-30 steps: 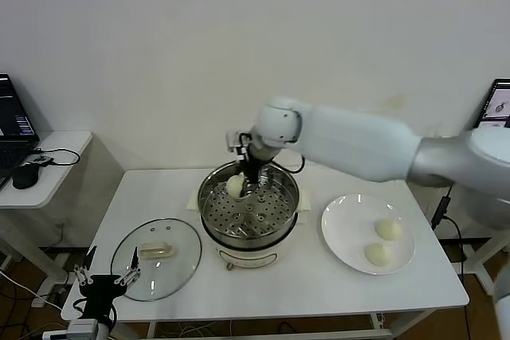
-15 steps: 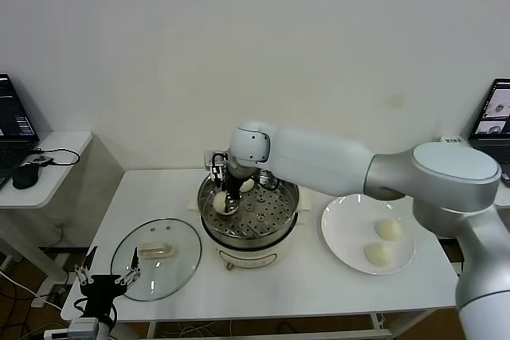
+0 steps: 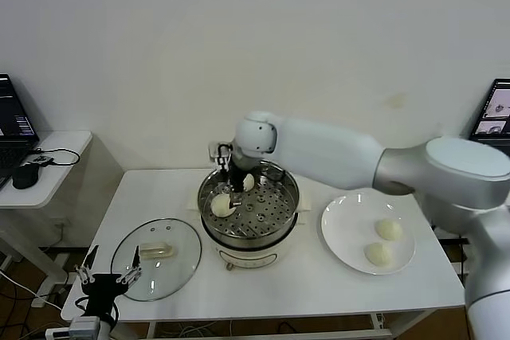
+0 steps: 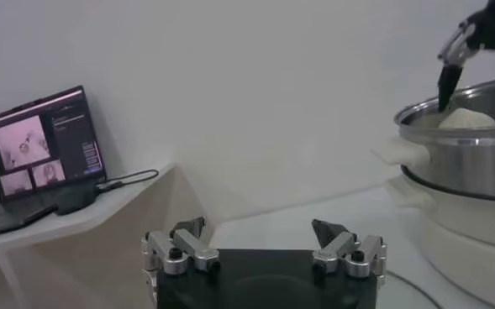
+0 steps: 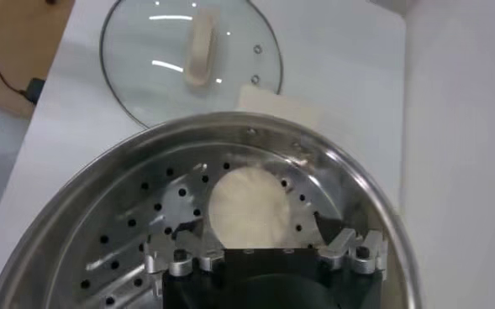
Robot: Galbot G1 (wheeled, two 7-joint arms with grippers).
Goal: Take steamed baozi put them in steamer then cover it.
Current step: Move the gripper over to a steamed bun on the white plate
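Note:
The steamer (image 3: pixel 253 238) stands mid-table with two steamed baozi on its perforated tray: one at the front left (image 3: pixel 222 205), one farther back (image 3: pixel 248 183). My right gripper (image 3: pixel 233 191) hangs open just above the front-left baozi. In the right wrist view this baozi (image 5: pixel 249 206) lies on the tray (image 5: pixel 138 227) between the spread fingers of the right gripper (image 5: pixel 254 222), untouched. Two more baozi (image 3: pixel 389 229) (image 3: pixel 378 254) lie on the white plate (image 3: pixel 347 224). The cover (image 3: pixel 156 259) lies flat on the table left of the steamer. My left gripper (image 3: pixel 103 280) is parked open at the front left corner.
The left wrist view shows the left gripper (image 4: pixel 255 224), the steamer (image 4: pixel 470 168) and a baozi (image 4: pixel 466 119) inside it. A side desk with a laptop (image 3: pixel 14 129) stands to the left. A monitor (image 3: pixel 496 109) stands at the far right.
My right gripper carried a baozi from the steamer's back toward its front left, set it on the tray and opened. The left arm has not moved.

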